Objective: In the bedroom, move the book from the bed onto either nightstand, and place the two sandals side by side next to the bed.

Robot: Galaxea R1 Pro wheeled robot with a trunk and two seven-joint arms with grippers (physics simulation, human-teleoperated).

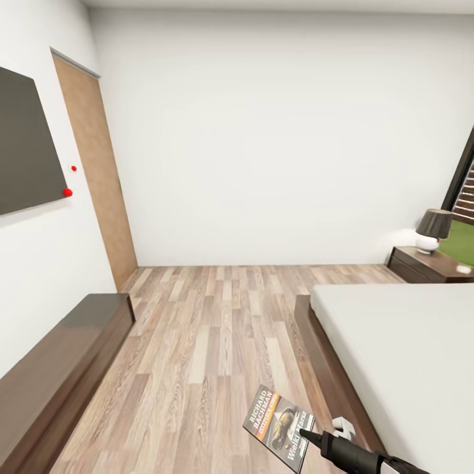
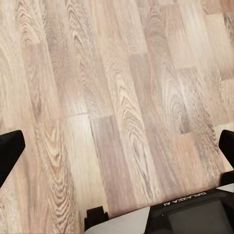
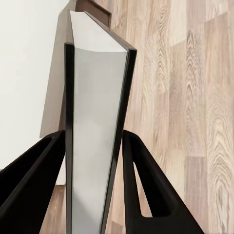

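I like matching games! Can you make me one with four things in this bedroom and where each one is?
Things:
1. dark paperback book with white lettering
2. white lamp with dark shade
3. large bed with pale mattress
4. tall light-brown wooden door

Places:
A. in the left wall
B. on the dark wooden nightstand
C. clamped between the right gripper fingers, above the wood-plank floor
D. along the right side of the room

Pairs: 1-C, 2-B, 3-D, 4-A
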